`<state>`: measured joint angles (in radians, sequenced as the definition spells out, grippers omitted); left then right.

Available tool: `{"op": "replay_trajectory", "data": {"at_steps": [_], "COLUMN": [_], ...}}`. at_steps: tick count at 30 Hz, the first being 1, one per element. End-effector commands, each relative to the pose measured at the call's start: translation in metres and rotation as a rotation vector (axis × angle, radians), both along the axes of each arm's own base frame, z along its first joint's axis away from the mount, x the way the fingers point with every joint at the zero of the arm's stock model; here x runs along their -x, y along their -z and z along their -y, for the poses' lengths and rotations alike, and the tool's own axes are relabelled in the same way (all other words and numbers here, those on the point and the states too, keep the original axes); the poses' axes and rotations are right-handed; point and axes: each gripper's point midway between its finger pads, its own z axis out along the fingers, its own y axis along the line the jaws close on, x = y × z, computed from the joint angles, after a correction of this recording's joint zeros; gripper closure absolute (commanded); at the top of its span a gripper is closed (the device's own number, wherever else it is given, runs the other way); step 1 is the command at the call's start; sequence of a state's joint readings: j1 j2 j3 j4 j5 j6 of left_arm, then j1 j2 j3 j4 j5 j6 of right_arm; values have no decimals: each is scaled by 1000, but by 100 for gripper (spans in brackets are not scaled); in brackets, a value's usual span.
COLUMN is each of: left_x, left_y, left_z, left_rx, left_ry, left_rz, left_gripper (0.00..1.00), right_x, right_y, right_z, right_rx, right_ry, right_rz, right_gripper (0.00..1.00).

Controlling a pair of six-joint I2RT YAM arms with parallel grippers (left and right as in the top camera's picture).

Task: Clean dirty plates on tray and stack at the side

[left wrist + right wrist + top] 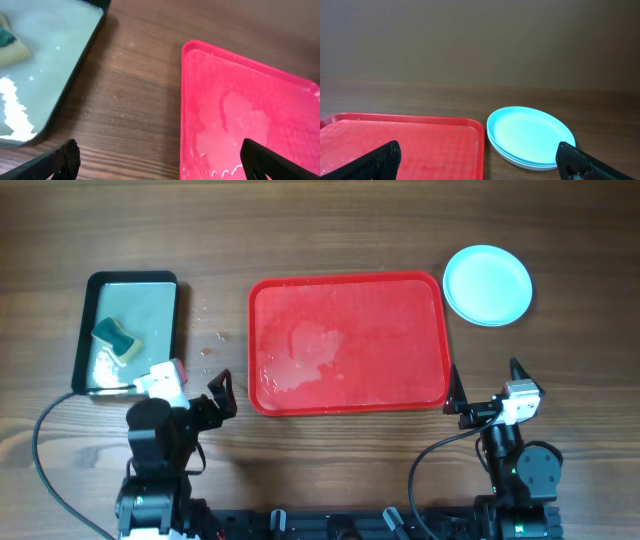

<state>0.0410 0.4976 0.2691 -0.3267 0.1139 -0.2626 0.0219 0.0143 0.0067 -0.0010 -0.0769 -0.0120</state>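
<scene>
The red tray (345,340) lies in the middle of the table with only a film of water and droplets on it. The plates (487,285) sit stacked on the wood just past the tray's far right corner, a pale aqua one on top. My left gripper (195,388) stands open near the tray's near left corner; in the left wrist view its jaws (162,162) span bare wood and the tray's rim (186,100). My right gripper (485,380) stands open by the tray's near right corner, with the tray (410,140) and plates (530,132) ahead of it. Neither holds anything.
A black-rimmed pan (82,330) with water and a green-and-yellow sponge (117,337) stands to the left of the tray. In the left wrist view the pan's wall (82,65) and the sponge (10,42) show. Water drops dot the wood (212,345) between them.
</scene>
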Motion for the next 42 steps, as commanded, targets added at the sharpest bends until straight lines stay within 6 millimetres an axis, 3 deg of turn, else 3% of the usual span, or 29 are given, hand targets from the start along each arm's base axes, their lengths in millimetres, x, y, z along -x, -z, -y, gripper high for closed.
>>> {"op": "replay_trajectory", "data": {"at_steps": [1,7,11,17,42], "left_x": [5,7,3,4,3], "left_y": [2,-5,-31,-49,-44], "left_z": [2,11,15,13,-3], "left_rx": [-22,-47,-51,-57,-117], "left_ry": [21,66,78,63,-11], "left_rz": [62,235,405,510,486], "left_gripper": [0,0,0,0,0], "right_x": [0,0,0,0,0], "right_y": [-2,-2,-2,-2,-2], "right_z": [1,1,1,1,1], "right_rx": [-15,-15,-14,-15,-15], "right_ry": [7,7,7,7,7], "right_rz": [8,8,8,8,8], "right_gripper": [0,0,0,0,0]}}
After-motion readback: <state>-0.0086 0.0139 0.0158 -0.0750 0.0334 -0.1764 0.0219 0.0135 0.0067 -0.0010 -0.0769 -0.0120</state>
